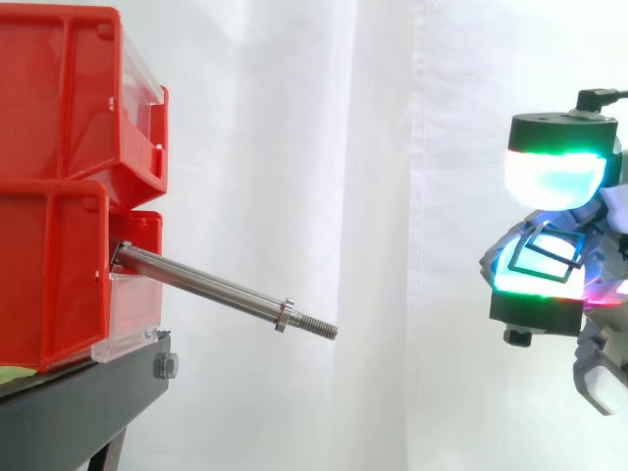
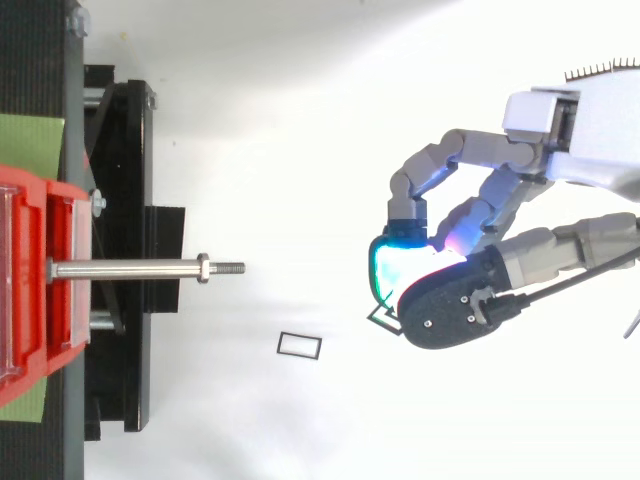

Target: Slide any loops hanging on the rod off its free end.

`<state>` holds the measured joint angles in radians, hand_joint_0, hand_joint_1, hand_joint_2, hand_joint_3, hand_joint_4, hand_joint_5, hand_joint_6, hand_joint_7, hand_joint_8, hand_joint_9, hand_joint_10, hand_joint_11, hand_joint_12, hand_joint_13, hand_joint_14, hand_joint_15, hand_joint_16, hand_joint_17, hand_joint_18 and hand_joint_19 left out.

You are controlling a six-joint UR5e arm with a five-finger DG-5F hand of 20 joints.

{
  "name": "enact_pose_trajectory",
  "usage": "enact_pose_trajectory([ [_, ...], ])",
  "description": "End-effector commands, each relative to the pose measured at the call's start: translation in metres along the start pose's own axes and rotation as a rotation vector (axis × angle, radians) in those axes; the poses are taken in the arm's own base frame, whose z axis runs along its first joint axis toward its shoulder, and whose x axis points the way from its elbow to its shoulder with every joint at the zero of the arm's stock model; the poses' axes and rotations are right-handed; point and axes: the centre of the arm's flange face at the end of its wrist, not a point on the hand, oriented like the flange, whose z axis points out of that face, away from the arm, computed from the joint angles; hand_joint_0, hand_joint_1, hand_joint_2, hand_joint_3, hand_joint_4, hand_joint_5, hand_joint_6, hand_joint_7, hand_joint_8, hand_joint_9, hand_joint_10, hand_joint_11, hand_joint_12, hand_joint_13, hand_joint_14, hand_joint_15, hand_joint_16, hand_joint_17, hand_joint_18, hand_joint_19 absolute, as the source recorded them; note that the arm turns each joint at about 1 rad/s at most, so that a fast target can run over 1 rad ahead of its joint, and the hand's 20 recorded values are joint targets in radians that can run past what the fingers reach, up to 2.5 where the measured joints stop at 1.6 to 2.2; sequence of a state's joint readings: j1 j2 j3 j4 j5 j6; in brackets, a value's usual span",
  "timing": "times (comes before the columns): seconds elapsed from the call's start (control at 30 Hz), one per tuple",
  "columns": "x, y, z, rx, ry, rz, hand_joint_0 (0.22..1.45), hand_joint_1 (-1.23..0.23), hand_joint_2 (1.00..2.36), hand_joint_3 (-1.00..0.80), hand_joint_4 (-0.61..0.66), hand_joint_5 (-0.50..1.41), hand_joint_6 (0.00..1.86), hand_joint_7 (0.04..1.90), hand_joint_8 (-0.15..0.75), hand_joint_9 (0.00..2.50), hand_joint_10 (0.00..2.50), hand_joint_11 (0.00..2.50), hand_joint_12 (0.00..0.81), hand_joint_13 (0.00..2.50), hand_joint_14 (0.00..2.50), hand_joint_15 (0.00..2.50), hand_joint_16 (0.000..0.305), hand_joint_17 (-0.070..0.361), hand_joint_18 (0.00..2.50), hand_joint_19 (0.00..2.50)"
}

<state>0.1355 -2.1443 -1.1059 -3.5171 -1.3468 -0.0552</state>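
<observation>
- Sees a straight silver metal rod [image 1: 211,286] sticking out of the front of the lower red plastic bin [image 1: 49,280], sloping slightly down toward its free end in the side view.
- Notes a small metal nut [image 1: 284,315] close to that free end, with a short threaded tip beyond it pointing toward the right.
- Finds plain, smooth metal along the rod from the bin to the nut.
- Places 1 thin black rectangular loop [image 1: 546,254] well apart from the rod, out past its free end at the right of the side view.
- Shows the grey robot hand [image 2: 455,300] with fingers curled inward, pinching that held loop between thick glowing pads [image 1: 554,177], white and cyan with green edges, 1 above and 1 below it in the side view.
- Catches a corner of the held loop poking out beneath the cyan glow in the top view.
- Spots a second loop [image 2: 299,345], also thin, black and rectangular, lying flat on the white surface between the rod's tip and the hand, touching neither.
- Sets the second loop off to 1 side of the rod's line in the top view, just beyond the threaded tip.
- Finds an upper red plastic bin [image 1: 59,88] stacked directly on the lower one, both resting on a black metal stand [image 1: 78,417].
- Makes out a pale green sheet [image 2: 30,145] under the bins on the stand.
- Closes the scene with a white curtain [image 1: 392,147] behind everything.
</observation>
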Motion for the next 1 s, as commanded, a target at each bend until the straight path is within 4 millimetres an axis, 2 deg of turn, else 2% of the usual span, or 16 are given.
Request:
enact_pose_trajectory([
  [0.0, -0.0003, -0.0002, 0.0, 0.001, 0.0, 0.0, 0.54, -0.55, 1.0, -0.5, 0.07, -0.1, 0.79, 1.01, 0.27, 1.13, 0.03, 0.71, 0.36, 0.8, 0.02, 0.44, 0.051, 0.115, 0.81, 0.49],
  [0.07, -0.0003, -0.0002, 0.0, 0.001, 0.0, 0.0, 0.56, -0.57, 1.0, -0.47, 0.07, -0.1, 0.8, 1.01, 0.267, 1.13, 0.03, 0.7, 0.356, 0.81, 0.02, 0.45, 0.05, 0.113, 0.81, 0.49],
  [0.17, -0.0003, -0.0002, 0.0, 0.001, 0.0, 0.0, 0.58, -0.62, 1.01, -0.32, 0.04, -0.09, 0.82, 1.0, 0.261, 1.15, 0.03, 0.71, 0.35, 0.81, 0.02, 0.45, 0.049, 0.109, 0.81, 0.49],
  [0.27, -0.0003, -0.0002, 0.0, 0.001, 0.0, 0.0, 0.57, -0.67, 1.02, -0.18, 0.02, -0.1, 0.84, 1.09, 0.264, 1.15, 0.03, 0.73, 0.354, 0.81, 0.02, 0.45, 0.049, 0.11, 0.82, 0.49],
  [0.47, -0.0003, -0.0002, 0.0, 0.001, 0.0, 0.0, 0.58, -0.76, 1.02, -0.06, 0.03, -0.13, 0.88, 0.98, 0.288, 1.1, 0.03, 0.72, 0.385, 0.82, 0.02, 0.43, 0.056, 0.127, 0.88, 0.45],
  [0.57, -0.0003, -0.0002, 0.0, 0.001, 0.0, 0.0, 0.58, -0.77, 1.02, -0.08, 0.04, -0.14, 0.89, 0.96, 0.285, 1.08, 0.03, 0.71, 0.382, 0.81, 0.02, 0.43, 0.056, 0.127, 0.86, 0.45],
  [0.77, -0.0005, 0.0019, -0.0002, -0.004, -0.001, 0.001, 0.6, -0.78, 1.01, -0.29, 0.05, -0.15, 0.88, 0.95, 0.257, 1.03, 0.03, 0.72, 0.348, 0.77, 0.02, 0.44, 0.05, 0.111, 0.79, 0.48],
  [0.97, 0.0004, 0.0015, -0.0008, 0.002, 0.001, -0.001, 0.59, -0.75, 1.01, -0.37, 0.05, -0.14, 0.87, 0.97, 0.257, 1.04, 0.03, 0.72, 0.346, 0.77, 0.02, 0.44, 0.049, 0.111, 0.79, 0.48],
])
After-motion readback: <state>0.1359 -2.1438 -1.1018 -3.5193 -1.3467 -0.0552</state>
